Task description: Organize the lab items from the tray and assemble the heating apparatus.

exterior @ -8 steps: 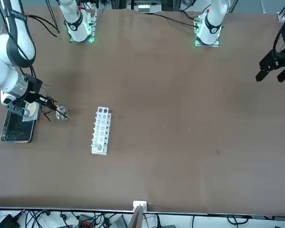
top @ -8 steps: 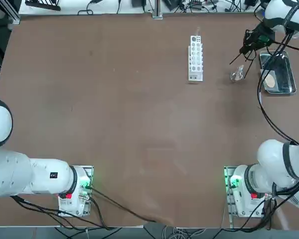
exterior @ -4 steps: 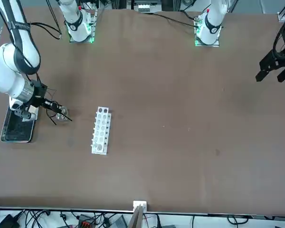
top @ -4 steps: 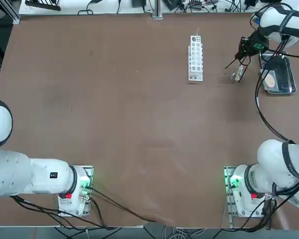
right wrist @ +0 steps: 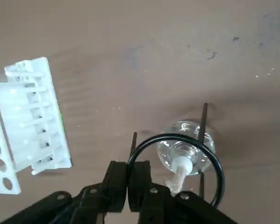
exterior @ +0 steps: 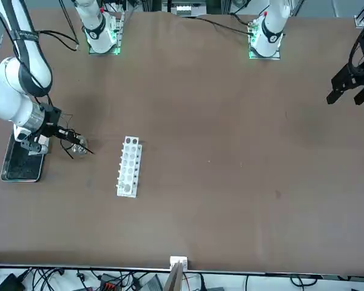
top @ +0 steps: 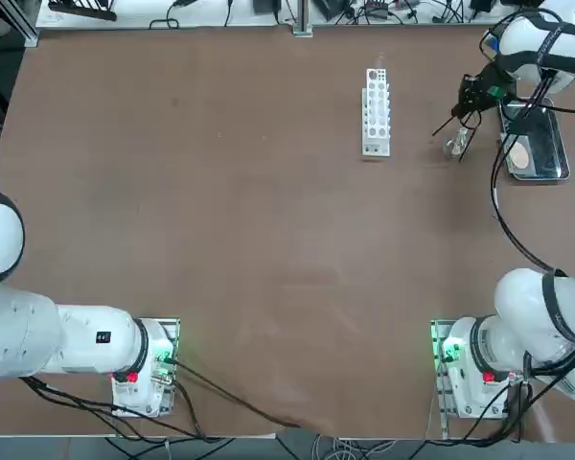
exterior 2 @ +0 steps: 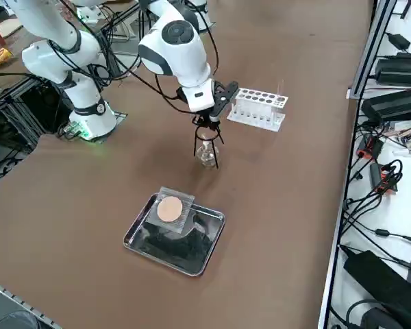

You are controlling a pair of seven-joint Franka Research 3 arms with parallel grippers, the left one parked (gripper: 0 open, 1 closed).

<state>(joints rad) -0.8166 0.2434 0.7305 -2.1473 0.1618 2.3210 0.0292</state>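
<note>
My right gripper (right wrist: 128,179) is shut on the rim of the black wire ring stand (right wrist: 175,163). The ring hangs directly over the small clear glass burner (right wrist: 184,154), whose white wick shows through it. The stand's thin legs (exterior 2: 207,140) come down around the burner (exterior 2: 205,154), which sits on the table. In the top view the gripper (top: 474,96) is at the far right, just left of the shiny metal tray (top: 551,134). The square grey mesh with the tan centre (exterior 2: 170,209) leans on the tray's near end (exterior 2: 192,250).
The white holed rack (top: 376,110) lies on the table a short way left of the burner (top: 453,146) in the top view. The right arm's cables hang over the tray. The parked left arm's gripper (exterior: 352,82) hangs at the other side of the table.
My right gripper lowered the ring stand a little over the burner. In the last half second it barely moved.
</note>
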